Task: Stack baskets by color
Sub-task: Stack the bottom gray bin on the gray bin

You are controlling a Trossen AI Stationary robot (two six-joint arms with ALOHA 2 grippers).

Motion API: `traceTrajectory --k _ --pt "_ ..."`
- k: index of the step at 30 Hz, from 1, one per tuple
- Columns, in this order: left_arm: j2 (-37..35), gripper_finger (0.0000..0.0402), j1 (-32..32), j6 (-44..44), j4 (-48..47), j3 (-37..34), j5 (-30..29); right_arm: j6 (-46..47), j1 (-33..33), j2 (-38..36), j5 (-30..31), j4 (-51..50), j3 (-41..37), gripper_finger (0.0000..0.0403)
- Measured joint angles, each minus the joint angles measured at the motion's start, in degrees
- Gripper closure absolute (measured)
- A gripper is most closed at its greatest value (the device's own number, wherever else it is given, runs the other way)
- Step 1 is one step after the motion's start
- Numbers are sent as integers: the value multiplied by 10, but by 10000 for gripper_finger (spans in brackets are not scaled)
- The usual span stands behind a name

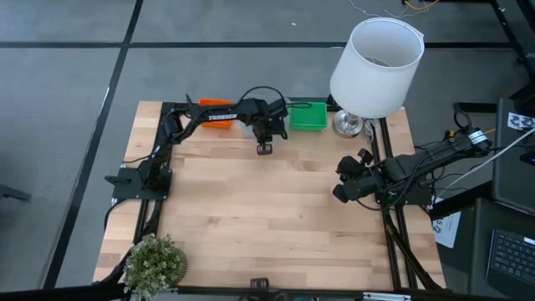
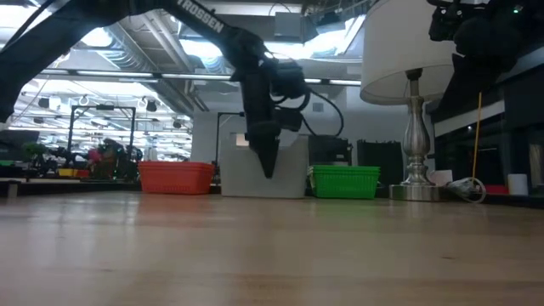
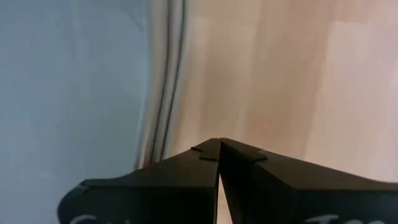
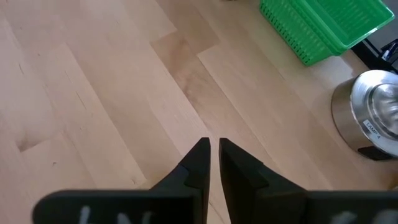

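Note:
Three baskets stand in a row along the table's far edge: an orange one (image 1: 211,104) (image 2: 175,177), a pale grey-blue one (image 2: 287,174) (image 3: 68,81) and a green one (image 1: 308,116) (image 2: 346,180) (image 4: 323,25). In the high view my left arm covers the pale one. My left gripper (image 1: 264,148) (image 2: 269,170) (image 3: 219,142) is shut with nothing in it and points steeply down, just in front of the pale basket's near rim (image 3: 165,81) and above the wood. My right gripper (image 1: 339,194) (image 4: 214,144) waits at the table's right side, its fingers together but for a slit, over bare wood.
A big white lamp (image 1: 376,58) (image 2: 414,127) stands at the far right corner; its metal foot (image 4: 373,118) is right of the green basket. A small potted plant (image 1: 155,261) sits at the near left corner. Bare wood (image 1: 267,217) fills the table's middle.

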Motion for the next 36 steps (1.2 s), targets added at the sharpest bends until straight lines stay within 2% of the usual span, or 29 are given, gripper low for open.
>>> traceTrajectory --k 5,13,36 --pt "0 401 23 -3 3 0 -20 1 0 0 0 0 0 366" --pt "-2 401 52 -15 6 0 -9 1 0 0 0 0 0 366" --pt "-5 401 38 -19 -46 0 -33 0 0 0 0 0 0 366"
